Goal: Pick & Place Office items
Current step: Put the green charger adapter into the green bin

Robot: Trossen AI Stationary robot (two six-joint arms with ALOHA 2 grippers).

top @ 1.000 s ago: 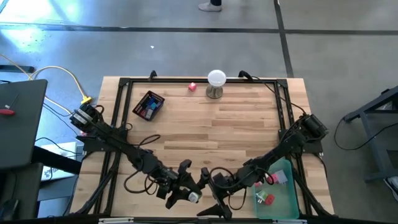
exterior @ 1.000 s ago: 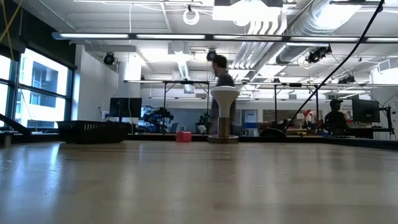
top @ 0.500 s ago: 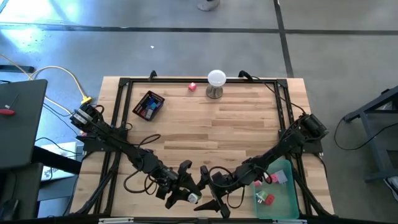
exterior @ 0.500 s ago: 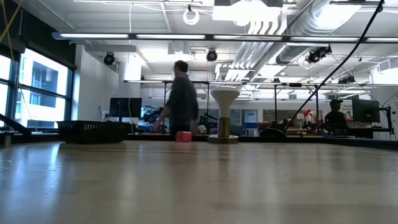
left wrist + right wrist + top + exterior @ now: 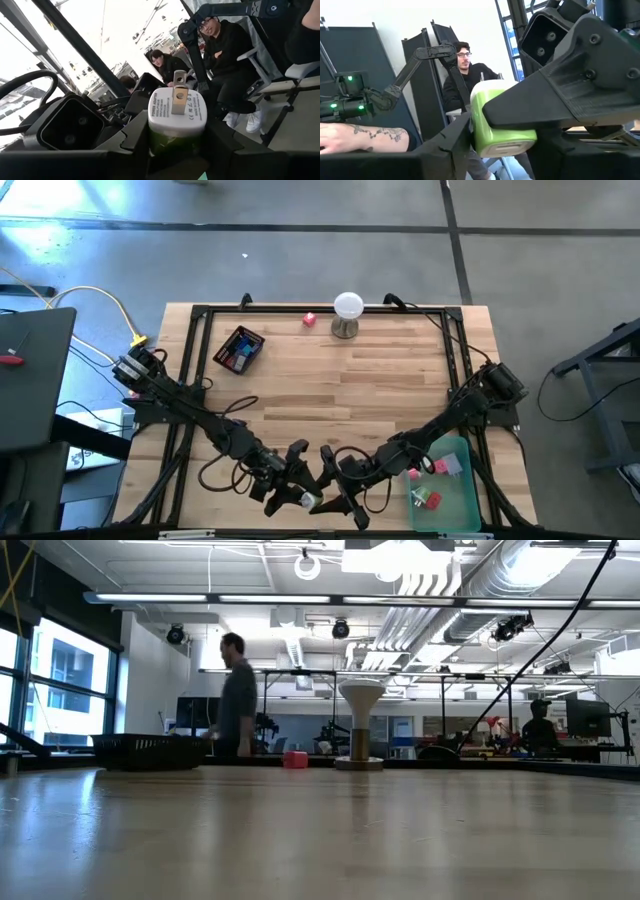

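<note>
Grey concrete floor (image 5: 300,260), tall windows (image 5: 60,690), ceiling strip lights (image 5: 300,597).

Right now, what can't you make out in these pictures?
- Black tray, high view: its pieces are too small to tell apart.
- Green bin, high view: the right arm covers one corner.
- Green-and-white plug, left wrist view: the left fingers hide its lower half.
- Low view: both arms are out of frame.
</note>
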